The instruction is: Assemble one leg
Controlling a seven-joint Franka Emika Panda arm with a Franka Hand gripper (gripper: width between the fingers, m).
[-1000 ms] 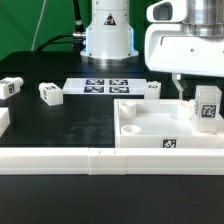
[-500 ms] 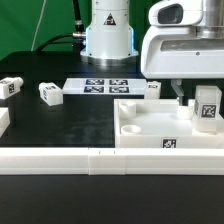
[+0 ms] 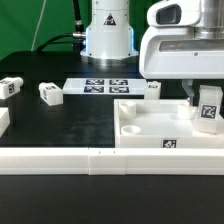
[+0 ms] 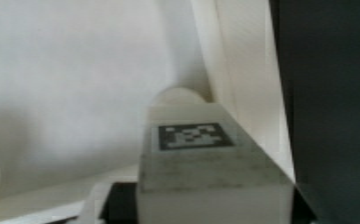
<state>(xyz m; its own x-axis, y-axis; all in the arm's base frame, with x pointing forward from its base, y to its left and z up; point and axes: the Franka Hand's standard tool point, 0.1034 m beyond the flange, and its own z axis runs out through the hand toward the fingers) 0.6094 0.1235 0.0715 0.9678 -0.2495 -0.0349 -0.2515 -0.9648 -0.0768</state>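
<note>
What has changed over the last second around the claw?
The claw closed on the leg above the panel corner; nothing was let go. The loose leg on the table, the marker board and the panel stayed put.

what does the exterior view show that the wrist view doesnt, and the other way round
Only the exterior view: the marker board, a loose leg on the black table, and the gripper itself. Only the wrist view: a close look at the square tag on the leg in its grasp. Both: that leg, held at the white panel.
</note>
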